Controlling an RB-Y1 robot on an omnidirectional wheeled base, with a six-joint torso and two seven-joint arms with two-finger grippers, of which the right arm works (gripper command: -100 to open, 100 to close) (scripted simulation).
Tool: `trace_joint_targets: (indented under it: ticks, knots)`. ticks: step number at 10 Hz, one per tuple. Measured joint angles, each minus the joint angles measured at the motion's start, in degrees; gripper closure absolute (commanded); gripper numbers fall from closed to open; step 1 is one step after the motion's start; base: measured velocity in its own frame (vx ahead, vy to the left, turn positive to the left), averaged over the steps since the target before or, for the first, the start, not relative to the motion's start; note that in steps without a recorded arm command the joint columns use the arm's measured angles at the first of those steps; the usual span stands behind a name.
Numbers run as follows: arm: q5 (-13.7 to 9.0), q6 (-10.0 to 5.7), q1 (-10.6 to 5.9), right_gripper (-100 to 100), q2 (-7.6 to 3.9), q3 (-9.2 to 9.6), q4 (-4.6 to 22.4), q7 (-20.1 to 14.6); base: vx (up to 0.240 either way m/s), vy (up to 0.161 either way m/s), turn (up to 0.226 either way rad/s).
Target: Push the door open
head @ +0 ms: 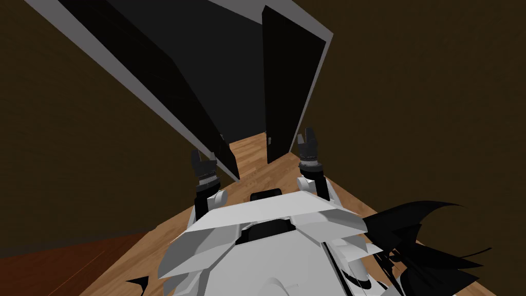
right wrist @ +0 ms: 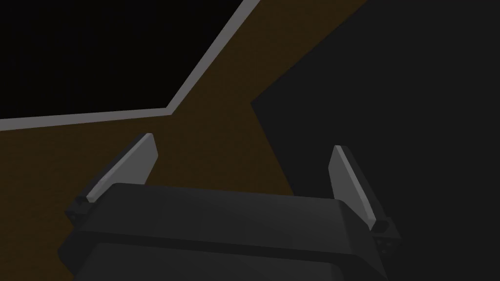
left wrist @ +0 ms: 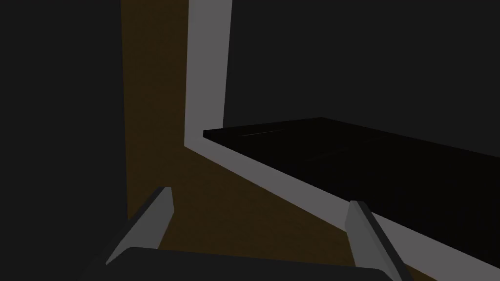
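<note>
A doorway with a grey frame stands straight ahead in the head view. A dark door leaf stands swung inward at the right of the opening, with a small handle low on its edge. A second dark panel slants along the left side. My left gripper is open by the left panel's lower end. My right gripper is open just in front of the right jamb. The left wrist view has the open left gripper, the grey frame and a dark panel edge. The right gripper faces frame and brown wall.
Brown walls flank the doorway on both sides. Wood floor runs through the gap between the two dark panels. Beyond the opening lies a dark grey space. A black jagged shape shows against my body at my right.
</note>
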Motion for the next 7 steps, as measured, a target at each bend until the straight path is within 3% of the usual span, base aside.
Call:
trace_joint_targets:
  ticks: [1,7]
  knots:
    - [-0.1,-0.13,0.25,-100,-0.13,0.34,0.7,-0.2,0.097,-0.037,0.033]
    - [-0.6,-1.33,-2.57,-100,-0.65,0.64,8.3,-1.1,0.090,-0.037,0.037]
